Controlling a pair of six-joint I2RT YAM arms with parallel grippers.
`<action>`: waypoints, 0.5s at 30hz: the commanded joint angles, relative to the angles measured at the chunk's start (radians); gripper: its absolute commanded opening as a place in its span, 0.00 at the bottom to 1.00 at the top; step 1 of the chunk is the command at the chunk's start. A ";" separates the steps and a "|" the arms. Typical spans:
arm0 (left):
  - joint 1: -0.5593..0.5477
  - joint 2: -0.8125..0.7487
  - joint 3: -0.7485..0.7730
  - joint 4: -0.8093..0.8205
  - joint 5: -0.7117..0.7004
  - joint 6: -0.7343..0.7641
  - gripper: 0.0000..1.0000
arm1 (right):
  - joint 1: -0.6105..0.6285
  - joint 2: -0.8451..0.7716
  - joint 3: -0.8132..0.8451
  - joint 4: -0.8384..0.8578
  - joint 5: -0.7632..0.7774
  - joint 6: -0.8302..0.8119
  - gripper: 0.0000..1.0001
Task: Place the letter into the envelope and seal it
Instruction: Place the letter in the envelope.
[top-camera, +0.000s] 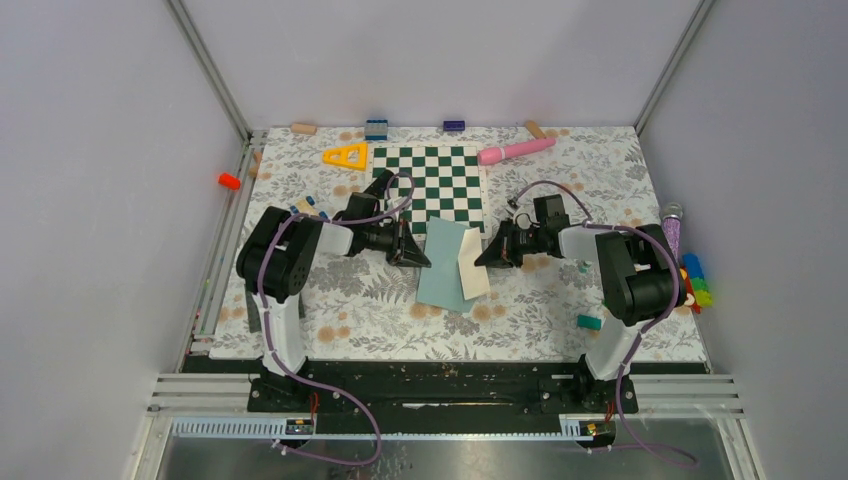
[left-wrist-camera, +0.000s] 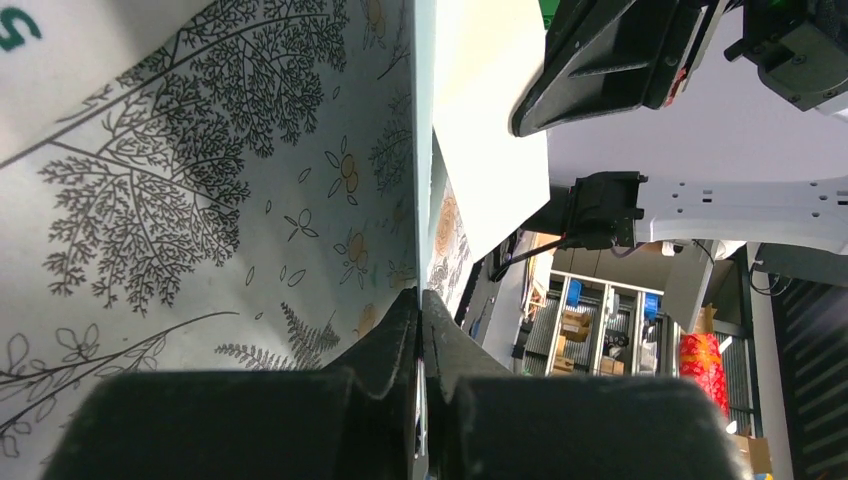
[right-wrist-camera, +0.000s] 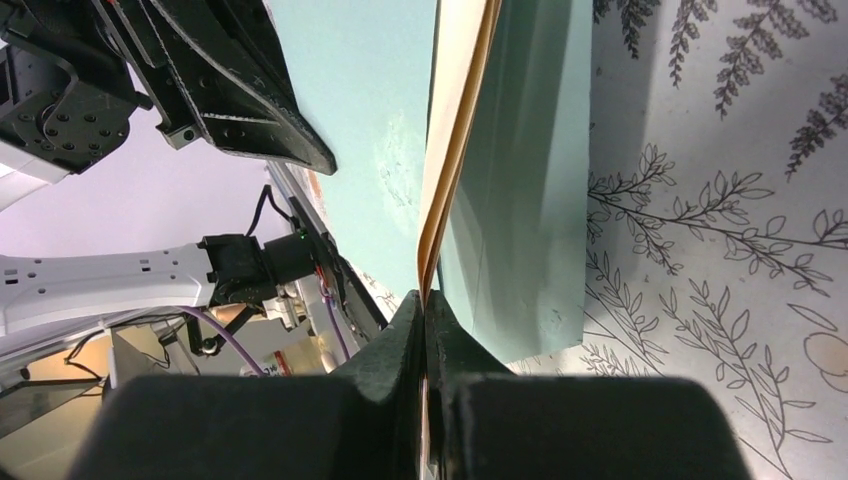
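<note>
left hand (top-camera: 421, 261) clamped on envelope (top-camera: 440, 272) left edge | right hand (top-camera: 481, 260) clamped on letter (top-camera: 472, 268), overlapping envelope's right side | chessboard (top-camera: 430, 185) just beyond, far side | surface (top-camera: 380, 320) floral

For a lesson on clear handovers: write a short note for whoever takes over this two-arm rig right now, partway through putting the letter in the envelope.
Left gripper: shut on the left edge of the envelope.
Right gripper: shut on the edge of the letter.
Position: both papers are between the arms, just in front of the chessboard.
Done: both papers are gripped, and the letter overlaps the envelope's right side.
Left: slide the letter fully in, close the flap, seal.
</note>
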 joint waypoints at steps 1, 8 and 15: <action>0.001 0.005 0.058 0.050 0.004 -0.011 0.00 | -0.006 -0.013 0.046 -0.009 -0.002 -0.037 0.00; 0.001 0.003 0.113 0.158 -0.008 -0.119 0.00 | -0.006 -0.057 0.085 0.006 0.048 -0.112 0.00; 0.000 0.067 0.044 0.497 -0.008 -0.379 0.00 | -0.006 -0.005 0.133 0.065 0.079 -0.130 0.00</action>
